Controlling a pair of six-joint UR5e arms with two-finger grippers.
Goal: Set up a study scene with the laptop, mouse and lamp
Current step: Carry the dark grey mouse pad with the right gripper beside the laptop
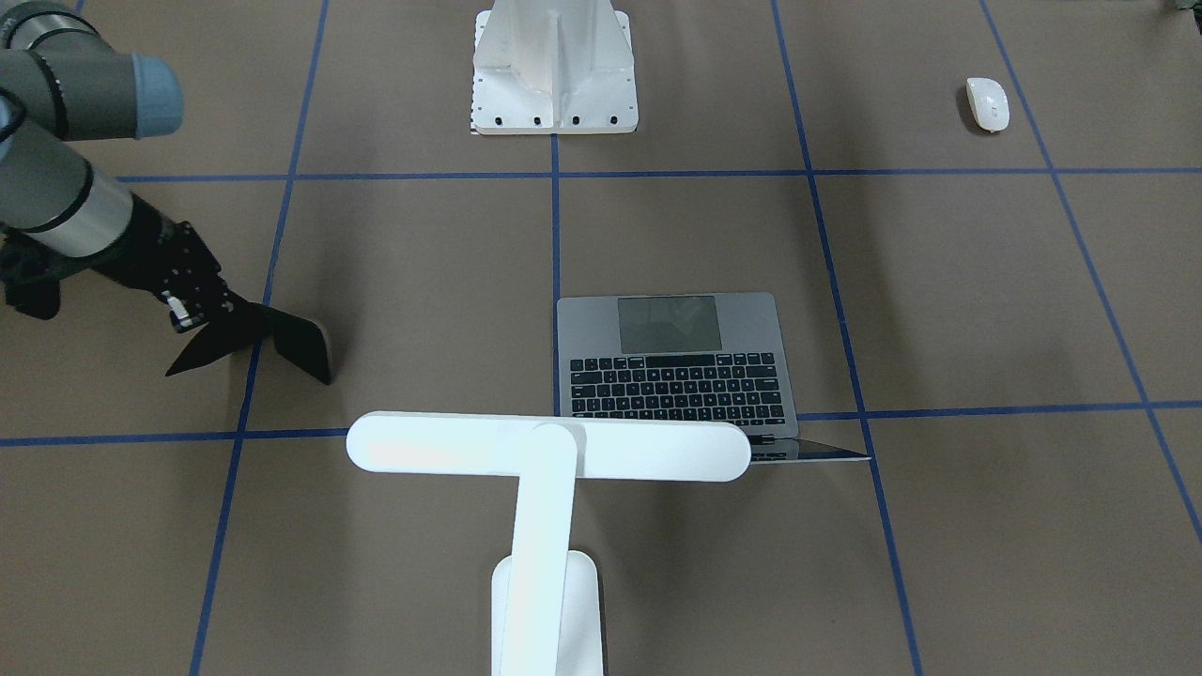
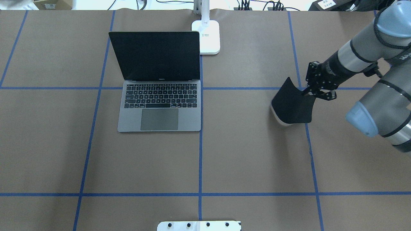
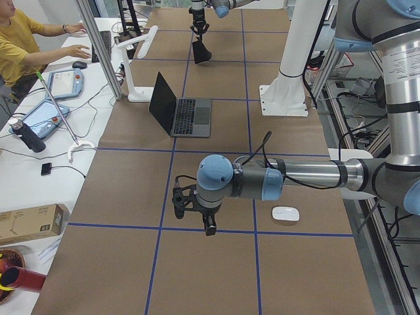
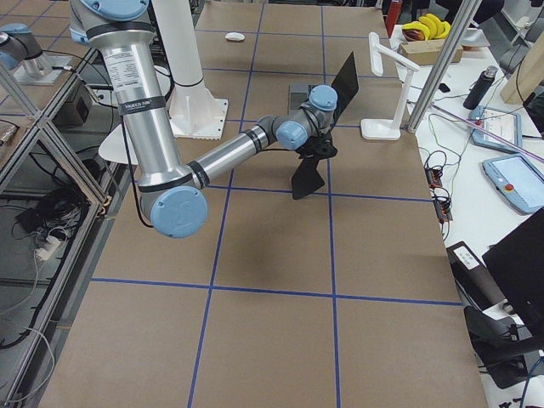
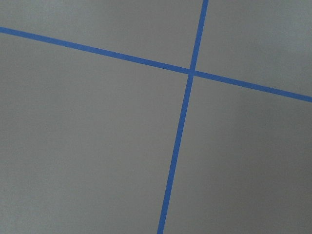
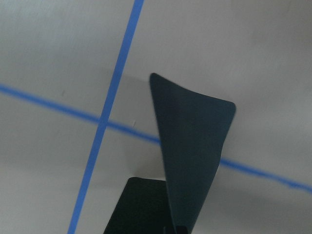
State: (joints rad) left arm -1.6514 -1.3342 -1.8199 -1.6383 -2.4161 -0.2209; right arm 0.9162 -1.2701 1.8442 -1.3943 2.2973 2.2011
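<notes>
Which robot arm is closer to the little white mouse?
Left. The left gripper hangs close beside the mouse; the right gripper, pinching a black mat, is far off, beyond the laptop.

The grey laptop (image 2: 159,106) lies open, dark screen upright. The white T-shaped lamp (image 1: 549,449) stands just beside the screen. The small white mouse (image 1: 987,103) lies well apart from both.

A curled black mat (image 2: 293,104) — a white bolted pedestal (image 1: 554,66).
</notes>
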